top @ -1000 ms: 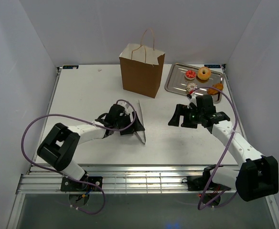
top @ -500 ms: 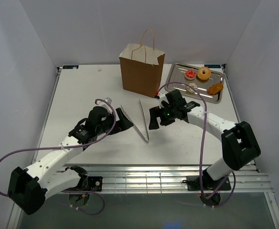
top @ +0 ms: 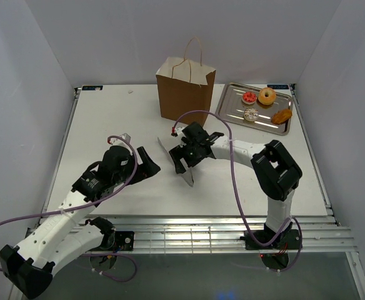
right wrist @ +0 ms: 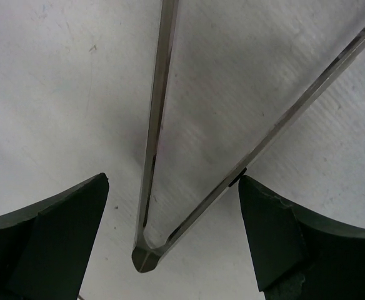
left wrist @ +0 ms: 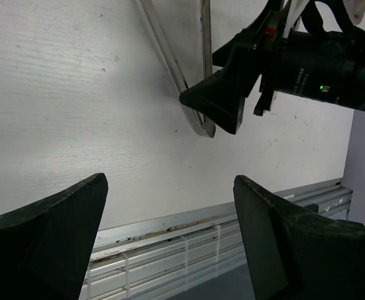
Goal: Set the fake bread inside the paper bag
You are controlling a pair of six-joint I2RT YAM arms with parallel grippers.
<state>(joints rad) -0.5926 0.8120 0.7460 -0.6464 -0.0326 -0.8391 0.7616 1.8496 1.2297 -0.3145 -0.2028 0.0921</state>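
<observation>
- Beneath both arms spreads the white table, and everything else rests on it.
- Toward the far edge, near the middle, the brown paper bag stands upright with its mouth open and its loop handles raised.
- Just right of the bag, apart from it, lies the flat silver tray.
- The left gripper hangs well above the table left of centre. Its jaws are spread wide and nothing is between them, as the wrist view shows.
- The right gripper reaches across to the table's middle. Its jaws are parted wide, one on each side of the joined end of the tongs, gripping nothing.
- The thin metal tongs lie flat on the table, their two arms splaying toward the bag.
- All the fake bread sits on the tray, outside the bag: orange ring donut, red-topped tart, pale speckled round and golden-brown bun.
</observation>
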